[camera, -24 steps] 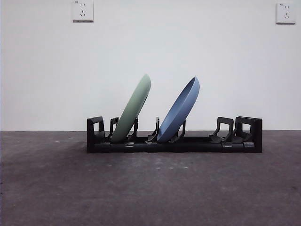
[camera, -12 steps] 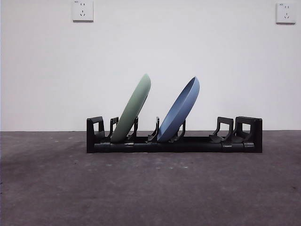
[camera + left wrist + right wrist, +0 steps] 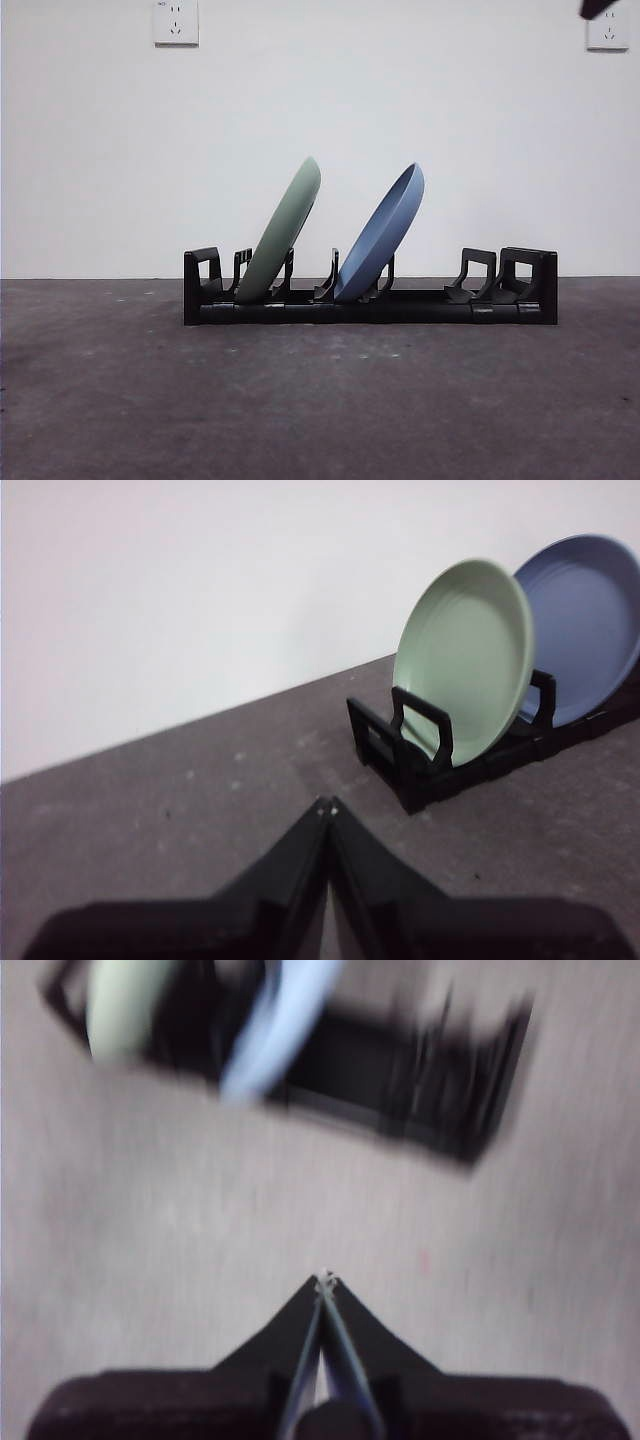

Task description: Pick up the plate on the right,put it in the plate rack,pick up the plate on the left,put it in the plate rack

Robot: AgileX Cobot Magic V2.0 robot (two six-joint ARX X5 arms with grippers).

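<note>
We see the plate rack (image 3: 370,290) sitting on the dark tabletop (image 3: 320,400), approx. mid-way across, w/ both plates already in it. The green plate (image 3: 282,232) stands in a slot near one blocky end of the rack; the blue plate (image 3: 382,235) sits a couple of slots further along, toward the rack's middle. Both lean the same way, apart from each other, lower rims caught between the prongs. The remaining slots toward the rack's other end hold nothing.

Our read on the step: both placements look done, so the task seems finished or in its last retreat phase. No plate is left on the tabletop beside the rack in any view.

The left tool (image 3: 327,805) is pinched to a point, nothing between its tips, and sits well back from the rack's green-plate end, low over the tabletop. The right tool (image 3: 324,1280) is likewise closed tip-to-tip and empty; its view is motion-blurred, looking down on the rack from above and off to the side. In the front view only a small black tip (image 3: 598,8) shows, high above the rack's empty end; we can't tell from there which arm it is.

Next move, as we judge it: nothing more to grasp, just keep both arms clear of the leaning plates so neither gets knocked out of its slot.
</note>
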